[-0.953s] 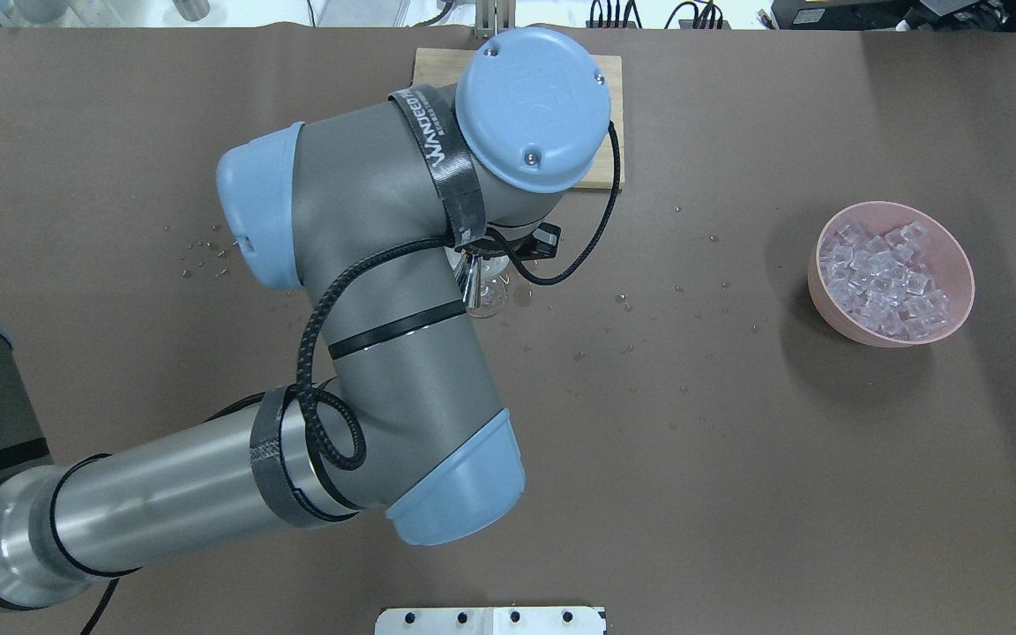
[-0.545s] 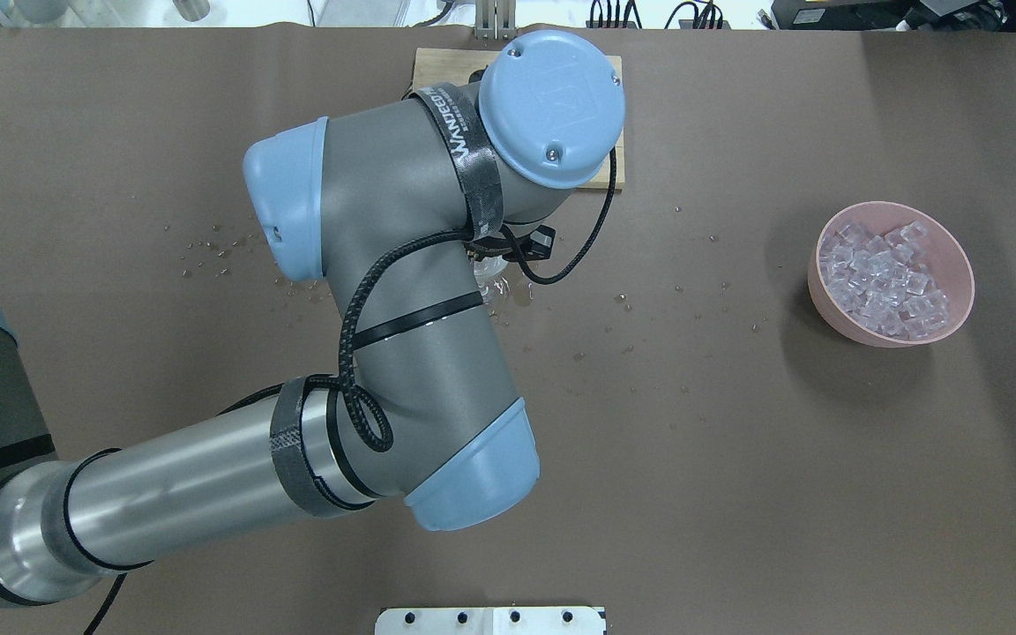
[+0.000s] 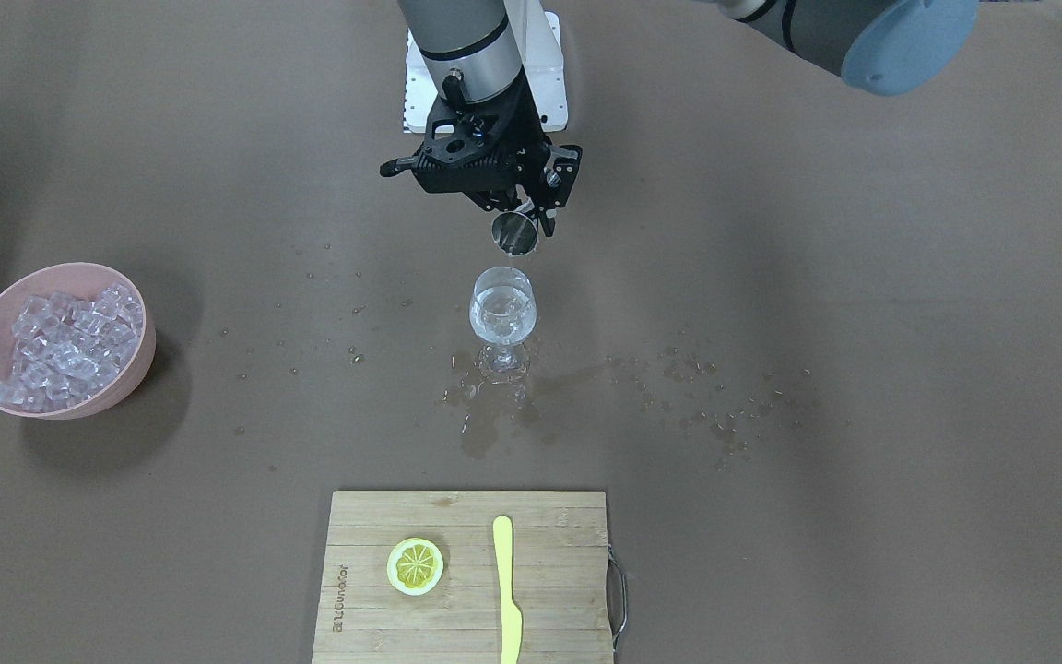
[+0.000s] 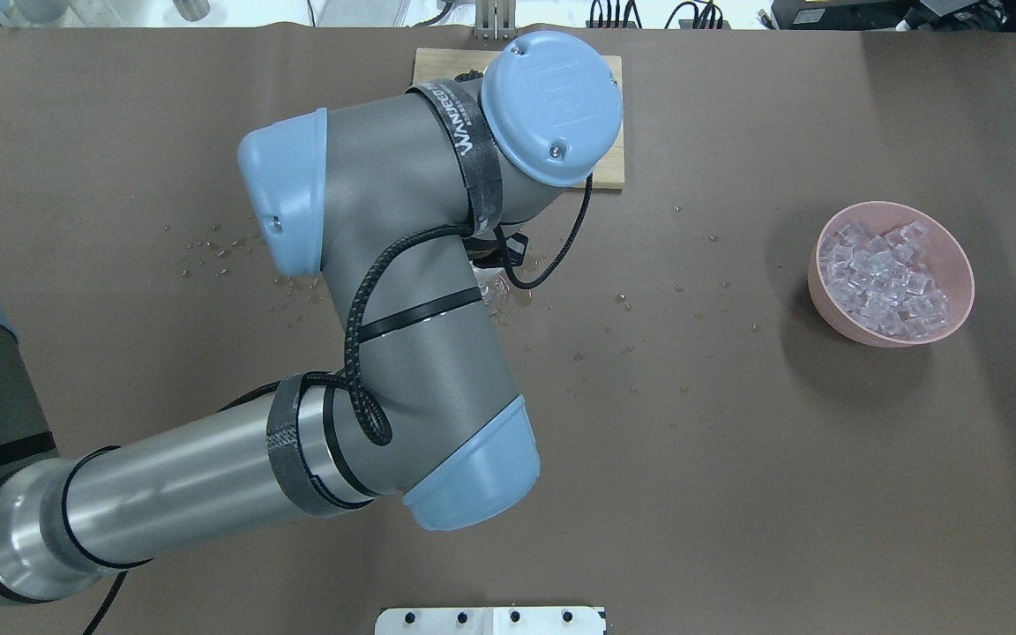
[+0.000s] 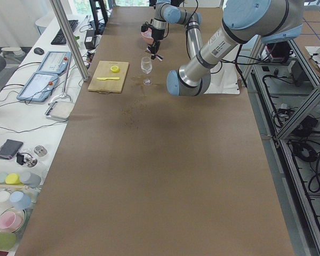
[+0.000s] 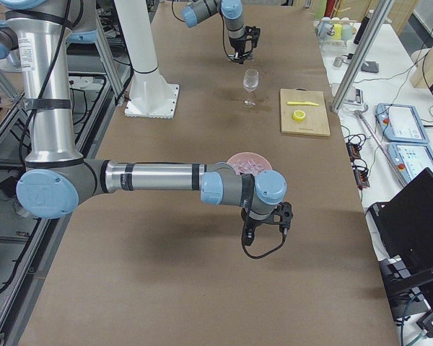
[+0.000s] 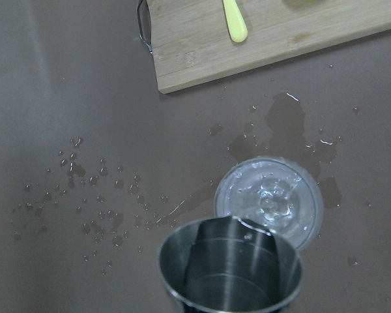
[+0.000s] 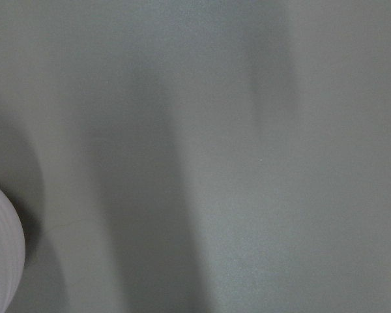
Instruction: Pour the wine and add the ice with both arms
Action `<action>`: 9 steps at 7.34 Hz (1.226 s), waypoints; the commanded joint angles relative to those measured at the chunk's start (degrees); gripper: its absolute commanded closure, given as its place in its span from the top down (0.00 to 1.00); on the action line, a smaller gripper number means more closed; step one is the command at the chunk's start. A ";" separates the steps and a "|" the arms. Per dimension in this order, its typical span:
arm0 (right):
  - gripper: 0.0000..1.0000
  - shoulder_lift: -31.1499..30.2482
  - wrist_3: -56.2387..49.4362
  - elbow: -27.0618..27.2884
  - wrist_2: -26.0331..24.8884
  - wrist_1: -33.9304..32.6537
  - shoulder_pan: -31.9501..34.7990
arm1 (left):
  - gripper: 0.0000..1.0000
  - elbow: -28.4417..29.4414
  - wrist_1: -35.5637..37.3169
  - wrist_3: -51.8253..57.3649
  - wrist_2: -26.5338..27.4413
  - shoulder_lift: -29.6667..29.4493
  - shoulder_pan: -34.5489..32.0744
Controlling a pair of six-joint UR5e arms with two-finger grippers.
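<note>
My left gripper (image 3: 522, 214) is shut on a small steel cup (image 3: 514, 233), tipped with its mouth just above the wine glass (image 3: 502, 318). The glass stands upright on the table and holds clear wine (image 7: 268, 199) with a rippled surface. In the left wrist view the cup (image 7: 229, 267) hangs over the glass rim. Ice cubes (image 3: 65, 346) fill a pink bowl (image 3: 139, 364) far to the side, with no gripper at it. My right gripper (image 6: 278, 216) hangs near the bowl (image 6: 249, 160) in the exterior right view only; it is open.
A wooden cutting board (image 3: 549, 572) with a lemon slice (image 3: 415, 564) and a yellow knife (image 3: 505, 590) lies at the table's far edge. A puddle (image 3: 485, 415) and scattered droplets wet the table around the glass foot. My left forearm (image 4: 420, 291) covers the glass from overhead.
My left wrist has shifted a little to the right and rotated. The steel cup and the glass, partly seen beside the forearm earlier, are now almost hidden under it.
</note>
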 commanded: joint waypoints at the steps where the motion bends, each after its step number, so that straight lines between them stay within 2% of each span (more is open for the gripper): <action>1: 1.00 0.01 0.08 -0.12 0.03 0.00 -0.03 | 0.00 0.08 4.51 0.55 1.79 -1.27 -0.04; 4: 1.00 0.01 0.08 -0.30 0.56 0.00 -0.29 | 0.00 0.00 9.09 0.20 4.78 -2.33 0.05; 6: 1.00 0.10 -0.09 -1.43 0.56 0.00 -0.56 | 0.00 0.35 9.63 -0.33 5.58 -2.69 0.40; 8: 1.00 0.98 -0.18 -3.02 0.65 0.09 -0.65 | 0.00 3.23 9.72 -2.85 12.74 -3.21 4.07; 9: 1.00 0.98 -0.18 -3.11 1.08 0.09 -0.73 | 0.00 3.68 9.72 -3.75 12.96 -3.48 4.35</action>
